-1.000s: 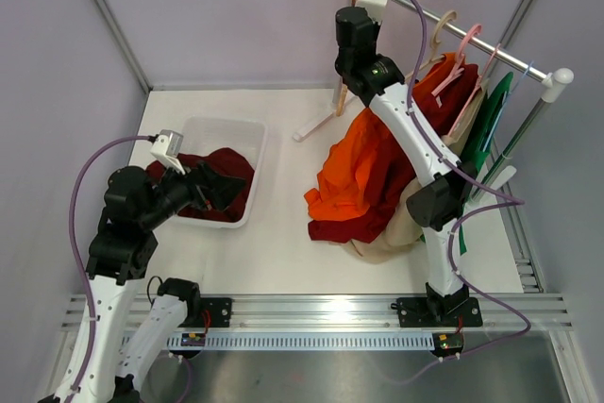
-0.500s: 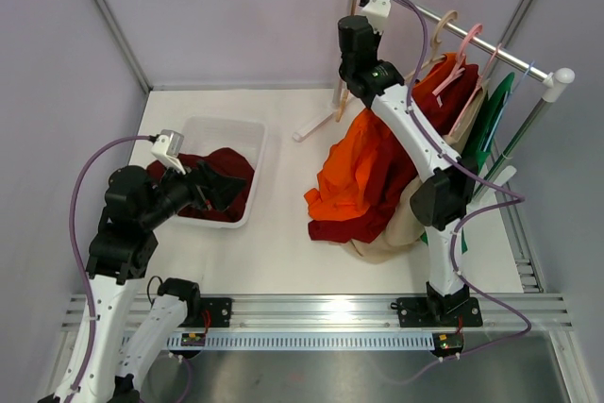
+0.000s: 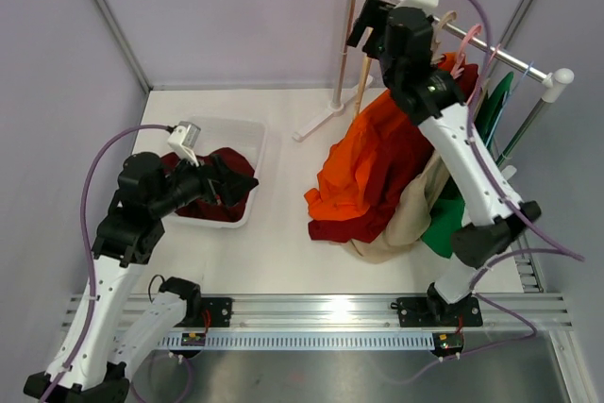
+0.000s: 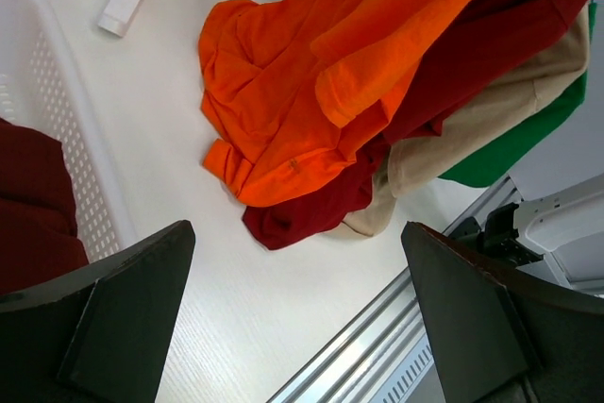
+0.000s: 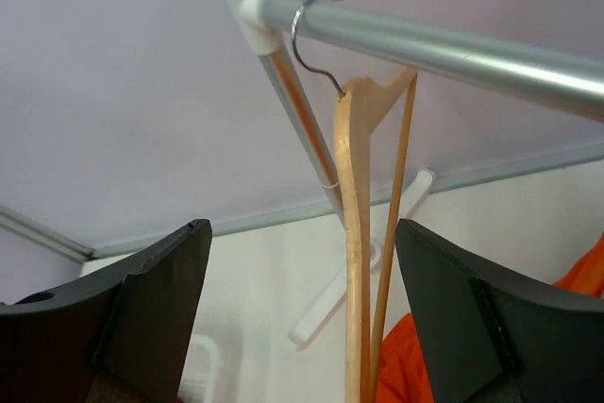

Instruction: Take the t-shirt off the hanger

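Note:
A bare wooden hanger point(image 5: 357, 233) hangs by its hook from the metal rail point(image 5: 444, 44), at the rail's left end. It hangs between the spread fingers of my right gripper point(image 5: 302, 228), which is open and touches nothing; from above the right gripper point(image 3: 370, 24) is beside the hanger point(image 3: 363, 77). An orange t-shirt point(image 3: 363, 172) droops from the rack onto the table, over dark red, beige and green garments. My left gripper point(image 3: 229, 186) is open and empty over the white bin point(image 3: 253, 143), which holds a dark red t-shirt point(image 3: 226, 165).
Pink and beige hangers point(image 3: 462, 54) crowd the rail's right half with clothes on them. The rack's post point(image 3: 346, 44) and white foot point(image 3: 316, 125) stand at the back. In the left wrist view the orange t-shirt point(image 4: 311, 92) lies right of the bin's wall point(image 4: 71, 167).
My right gripper has opened and let go of the wooden hanger, which now hangs on the rail. The right arm moved up. The left arm shifted slightly right.

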